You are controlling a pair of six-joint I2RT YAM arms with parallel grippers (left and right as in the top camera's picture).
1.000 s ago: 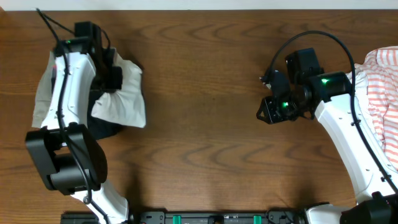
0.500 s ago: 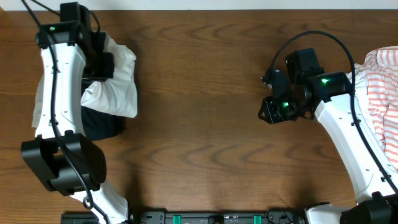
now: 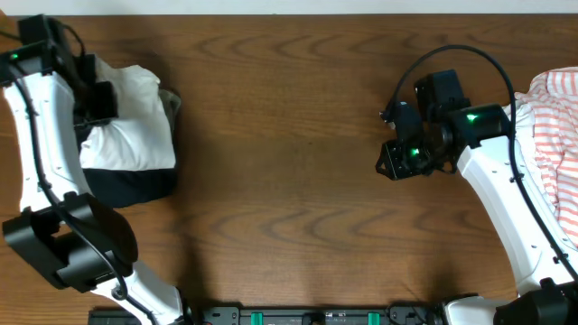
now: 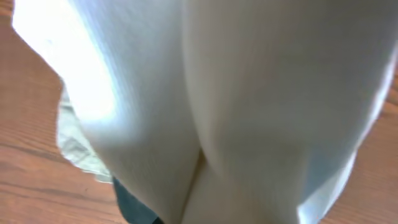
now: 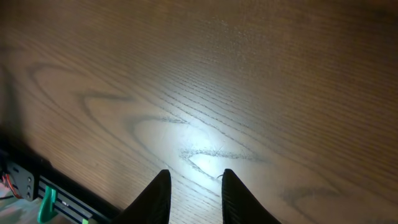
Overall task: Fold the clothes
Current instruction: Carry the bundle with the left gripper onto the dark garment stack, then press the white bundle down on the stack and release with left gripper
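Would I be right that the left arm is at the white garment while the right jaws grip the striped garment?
Not quite: the right gripper holds nothing, jaws apart over the table, as the right wrist view shows. The left arm is at the white garment.

White shirt (image 3: 134, 122) bunched far left, apparently folded over; orange-striped garment (image 3: 555, 122) crumpled at right edge

Claw (image 5: 194, 196) at bottom centre, fingertips parted over wood desk (image 5: 249, 74); black rail (image 5: 37, 190) lower left.
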